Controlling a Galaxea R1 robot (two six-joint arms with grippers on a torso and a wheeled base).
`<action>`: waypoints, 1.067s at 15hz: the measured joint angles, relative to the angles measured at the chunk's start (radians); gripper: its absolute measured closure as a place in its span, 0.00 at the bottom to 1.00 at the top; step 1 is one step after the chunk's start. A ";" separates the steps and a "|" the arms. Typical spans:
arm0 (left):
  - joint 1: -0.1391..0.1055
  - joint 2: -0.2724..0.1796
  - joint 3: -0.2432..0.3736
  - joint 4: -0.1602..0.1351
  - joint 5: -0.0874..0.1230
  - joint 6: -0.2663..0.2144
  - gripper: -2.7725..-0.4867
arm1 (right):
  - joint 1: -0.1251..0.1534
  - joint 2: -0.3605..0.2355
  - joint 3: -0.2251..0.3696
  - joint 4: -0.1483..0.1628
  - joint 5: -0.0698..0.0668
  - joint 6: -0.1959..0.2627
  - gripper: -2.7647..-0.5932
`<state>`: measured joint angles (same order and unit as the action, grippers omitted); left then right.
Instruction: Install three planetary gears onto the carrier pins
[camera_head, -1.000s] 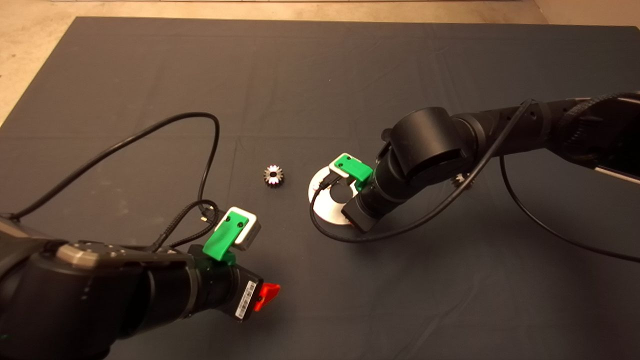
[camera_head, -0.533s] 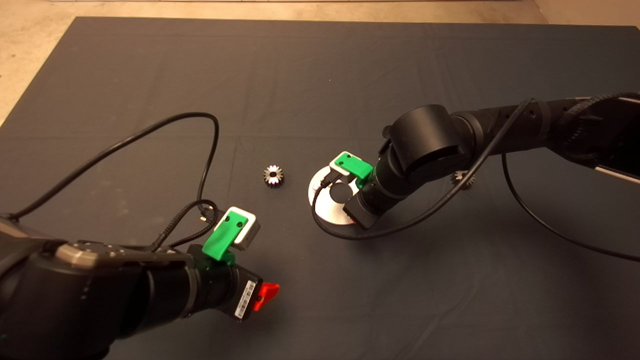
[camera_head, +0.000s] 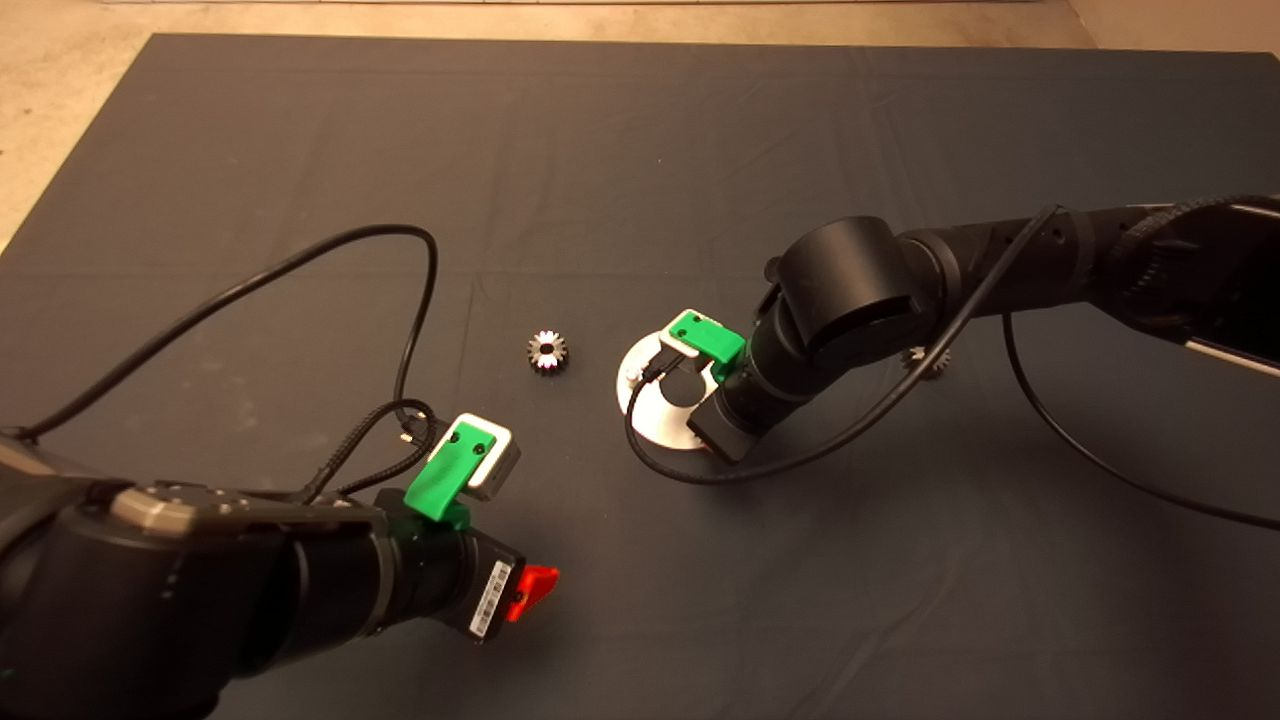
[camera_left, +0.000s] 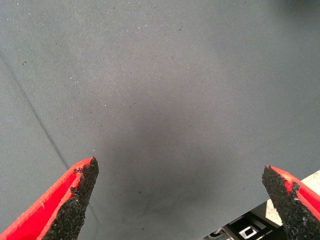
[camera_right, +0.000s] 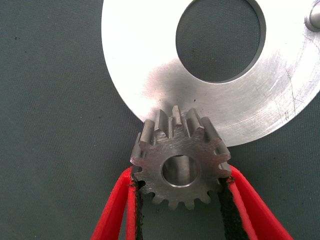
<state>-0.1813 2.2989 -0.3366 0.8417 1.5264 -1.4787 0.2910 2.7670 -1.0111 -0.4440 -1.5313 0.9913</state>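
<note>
1. Right gripper (camera_head: 712, 447), seen from overhead, hangs over the disc's (camera_head: 650, 420) near rim, having crept slightly since a second ago; one spare gear (camera_head: 547, 352) lies left of the disc, another (camera_head: 922, 361) beyond the arm.
2. Left gripper (camera_left: 180, 200) waits spread wide and empty over bare mat (camera_left: 160, 75).
3. Right wrist view: fingers (camera_right: 117, 205) clamp a gear (camera_right: 181, 162) at the disc's edge, a pin seemingly in its bore; seating looks nearly done; another pin (camera_right: 314, 21) stands bare.

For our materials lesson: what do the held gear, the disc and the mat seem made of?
Held gear: dull grey metal, probably steel, with machining marks on its face. Disc: bright brushed metal with fine scratches, steel or aluminium. Mat: dark woven-looking fabric with creases.
</note>
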 joint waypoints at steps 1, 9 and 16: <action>0.000 0.000 0.000 0.000 0.000 0.000 0.18 | 0.000 0.000 0.000 0.000 0.000 0.000 0.90; 0.000 0.000 0.000 0.000 0.000 0.000 0.18 | 0.000 0.000 -0.006 -0.009 0.002 -0.015 0.90; 0.000 -0.003 0.000 0.003 0.000 0.000 0.18 | 0.001 0.000 -0.013 -0.026 0.006 -0.023 0.90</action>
<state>-0.1813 2.2960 -0.3364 0.8447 1.5264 -1.4789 0.2915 2.7670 -1.0243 -0.4698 -1.5255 0.9687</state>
